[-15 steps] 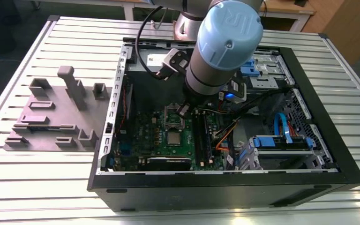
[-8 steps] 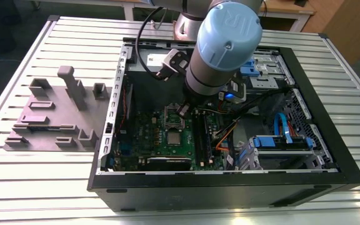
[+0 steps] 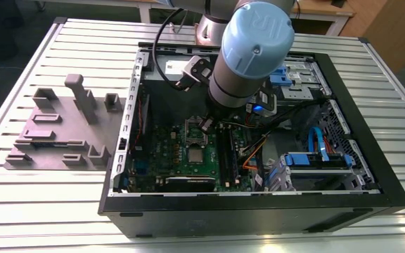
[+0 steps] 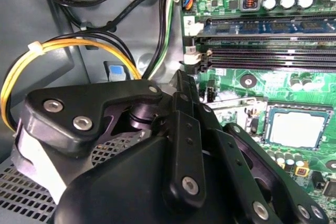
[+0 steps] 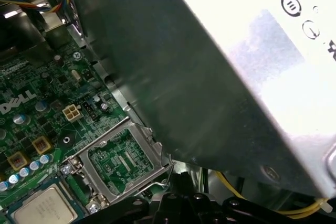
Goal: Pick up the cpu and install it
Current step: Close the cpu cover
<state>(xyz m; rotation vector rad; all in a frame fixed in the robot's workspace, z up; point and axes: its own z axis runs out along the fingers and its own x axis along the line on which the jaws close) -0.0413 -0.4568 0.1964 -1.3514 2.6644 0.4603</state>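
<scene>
Inside the open computer case (image 3: pixel 259 203), cpu (image 3: pixel 196 154) flat on the motherboard (image 3: pixel 162 150); gripper (image 3: pixel 206 125) near it, fingers (image 4: pixel 185 93) closed, empty

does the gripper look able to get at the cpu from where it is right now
Probably yes. The cpu lies face up on the motherboard with nothing over it; the metal frame sits beside it, not across it. The gripper hangs close by that frame inside the open case.
</scene>
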